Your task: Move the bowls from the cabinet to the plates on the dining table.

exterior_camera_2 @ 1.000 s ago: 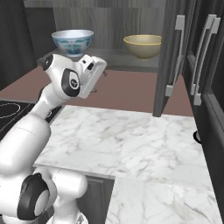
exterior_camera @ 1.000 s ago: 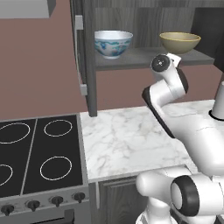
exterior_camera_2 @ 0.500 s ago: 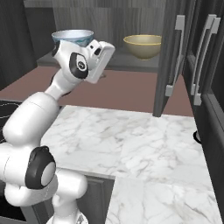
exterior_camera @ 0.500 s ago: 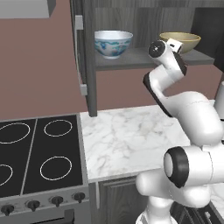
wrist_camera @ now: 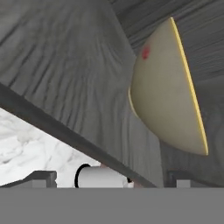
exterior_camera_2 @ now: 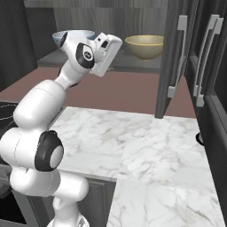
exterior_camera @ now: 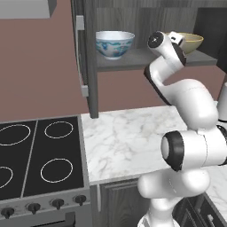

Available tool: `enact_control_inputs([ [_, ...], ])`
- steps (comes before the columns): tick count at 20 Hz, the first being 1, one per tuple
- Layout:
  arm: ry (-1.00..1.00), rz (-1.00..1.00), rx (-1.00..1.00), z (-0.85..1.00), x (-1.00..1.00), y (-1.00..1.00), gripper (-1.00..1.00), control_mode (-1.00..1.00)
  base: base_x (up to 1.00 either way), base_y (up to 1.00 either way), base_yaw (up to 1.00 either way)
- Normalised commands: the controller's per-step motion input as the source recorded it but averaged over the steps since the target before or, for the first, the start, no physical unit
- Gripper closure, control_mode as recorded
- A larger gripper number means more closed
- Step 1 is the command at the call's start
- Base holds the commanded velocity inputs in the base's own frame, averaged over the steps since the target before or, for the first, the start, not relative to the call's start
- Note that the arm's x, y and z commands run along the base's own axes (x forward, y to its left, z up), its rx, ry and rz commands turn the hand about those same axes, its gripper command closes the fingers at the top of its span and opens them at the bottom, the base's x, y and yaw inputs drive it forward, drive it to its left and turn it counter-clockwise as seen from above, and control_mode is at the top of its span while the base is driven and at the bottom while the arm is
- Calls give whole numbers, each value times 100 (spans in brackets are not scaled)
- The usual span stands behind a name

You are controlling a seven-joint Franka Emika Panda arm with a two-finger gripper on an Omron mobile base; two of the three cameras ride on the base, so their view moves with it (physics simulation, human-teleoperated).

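The cabinet (exterior_camera: 146, 57) stands open, and both bowls sit on its shelf. The white, blue-patterned bowl (exterior_camera: 114, 43) is on the left, and my arm partly covers it (exterior_camera_2: 66, 36) in the right base view. The olive-yellow bowl (exterior_camera: 191, 42) (exterior_camera_2: 144, 46) is on the right. My gripper (exterior_camera_2: 116, 44) (exterior_camera: 177, 37) is raised to shelf height, just left of the olive-yellow bowl and apart from it. In the rolled hand view that bowl (wrist_camera: 168, 92) looms close ahead, and my gripper (wrist_camera: 111, 178) is open with nothing between its fingertips (wrist_camera: 41, 177). The plates and the dining table are out of view.
The open cabinet door (exterior_camera: 86, 57) hangs left of the shelf, above the marble counter (exterior_camera: 128, 142). A black stove (exterior_camera: 35, 159) adjoins the counter on the left. Another open door (exterior_camera_2: 173, 57) and closed doors with silver bar handles (exterior_camera_2: 206, 57) stand at the right.
My arm has stretched upward and the hand has risen from below the shelf to the level of the olive-yellow bowl. The jaws stayed open and the bowls have not moved.
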Motion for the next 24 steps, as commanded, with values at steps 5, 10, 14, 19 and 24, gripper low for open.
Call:
enact_control_inputs([
  [5,0,0,0,21,30,-27,-100,-100,0,0,0],
  [10,0,0,0,26,32,-30,-100,-100,0,0,0],
  [14,0,0,0,28,30,-25,-100,-100,0,0,0],
  [19,0,0,0,5,35,-19,-100,-100,0,0,0],
  [24,0,0,0,1,31,-17,-100,-100,0,0,0],
])
